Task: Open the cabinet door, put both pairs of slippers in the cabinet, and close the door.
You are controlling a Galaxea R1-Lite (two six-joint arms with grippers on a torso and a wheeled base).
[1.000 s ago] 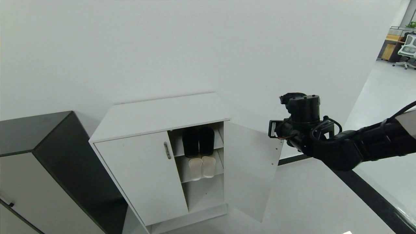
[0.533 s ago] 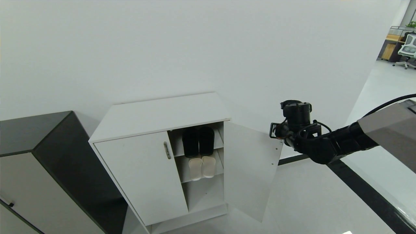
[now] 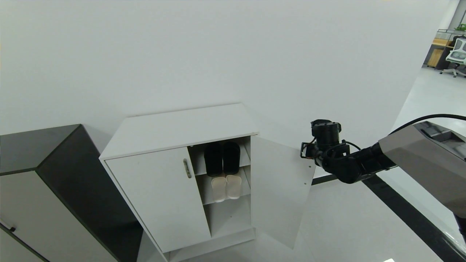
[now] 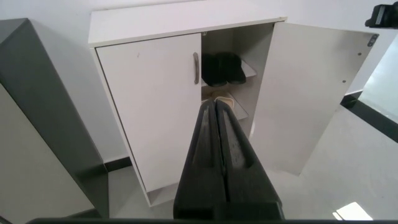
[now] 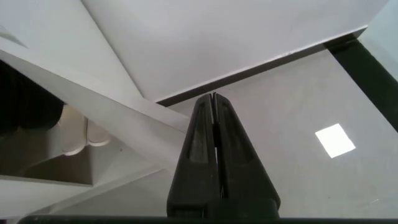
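The right gripper [image 5: 213,98], closed on nothing, sits by the outer top corner of the open cabinet door [image 3: 280,189], possibly touching it, with black slippers [image 3: 222,158] and cream slippers [image 3: 226,187] shelved to its left; the left gripper [image 4: 214,102], closed and empty, faces the cabinet [image 3: 174,131].

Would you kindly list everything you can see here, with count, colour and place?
white cabinet: one, white, against the wall
open door: one, white, cabinet's right side
closed door: one, white, cabinet's left side
black slippers: one pair, black, top shelf
pale slippers: one pair, cream, shelf below the black pair
dark cabinet: one, black and grey, left of the white cabinet
floor stripe: one, black, floor at right
office chair: one, white, far right background
left gripper: black, fingers shut, before the cabinet
right gripper: black, fingers shut, by the open door's outer edge
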